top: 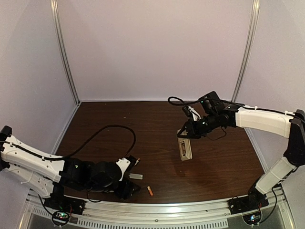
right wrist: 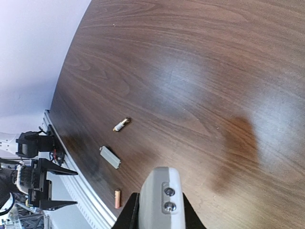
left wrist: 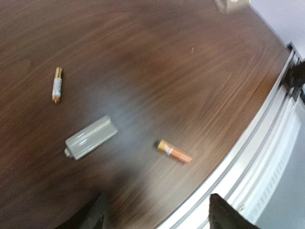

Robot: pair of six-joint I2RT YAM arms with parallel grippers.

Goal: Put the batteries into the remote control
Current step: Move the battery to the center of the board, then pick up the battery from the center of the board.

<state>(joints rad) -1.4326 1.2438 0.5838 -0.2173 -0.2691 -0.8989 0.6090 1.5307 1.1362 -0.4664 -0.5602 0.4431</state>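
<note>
The white remote control (top: 185, 148) is held up tilted above mid-table, and my right gripper (top: 185, 134) is shut on its far end. In the right wrist view the remote's end (right wrist: 162, 195) sits clamped between the fingers of the right gripper (right wrist: 159, 212). One copper-gold battery (left wrist: 174, 151) lies near the table's front edge, just ahead of my open, empty left gripper (left wrist: 157, 214). The other battery (left wrist: 56, 85) lies farther in. Both batteries also show in the right wrist view, one (right wrist: 117, 198) near the rail and one (right wrist: 121, 124) farther in. In the top view the left gripper (top: 131, 185) is close to the front battery (top: 150, 191).
A small flat pale grey plate (left wrist: 90, 137) lies between the two batteries; it also shows in the top view (top: 136, 176). A metal rail (left wrist: 267, 143) runs along the table's front edge. A black cable (top: 112, 128) loops over the left half. White walls enclose the table.
</note>
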